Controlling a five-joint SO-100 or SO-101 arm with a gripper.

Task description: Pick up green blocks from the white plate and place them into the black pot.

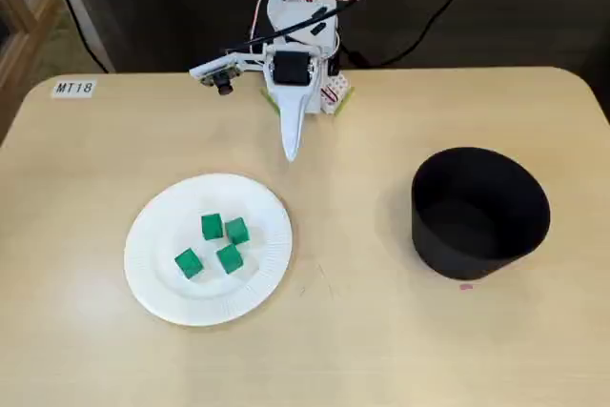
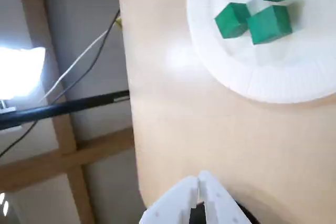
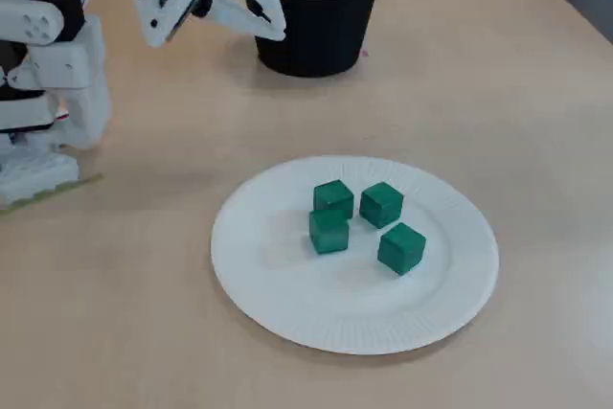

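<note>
Several green blocks (image 1: pixel 221 243) lie close together on the white plate (image 1: pixel 157 274), seen in both fixed views as green blocks (image 3: pixel 364 220) on the white plate (image 3: pixel 278 294). The wrist view shows green blocks (image 2: pixel 253 20) on the white plate (image 2: pixel 273 77) at its top right. The black pot (image 1: pixel 479 212) stands on the right of the table; in another fixed view the black pot (image 3: pixel 321 11) is at the back. My white gripper (image 1: pixel 292 152) is shut and holds nothing, hovering near the arm's base, apart from the plate. The gripper (image 2: pixel 199 182) tips meet, and the gripper (image 3: pixel 276 34) points toward the table's near edge.
The arm's base (image 1: pixel 303 7) sits at the table's far edge. A label reading MT18 (image 1: pixel 73 88) is stuck at the far left corner. A small pink mark (image 1: pixel 465 286) lies by the pot. Beyond the table edge (image 2: pixel 128 108) are cables and a wooden frame.
</note>
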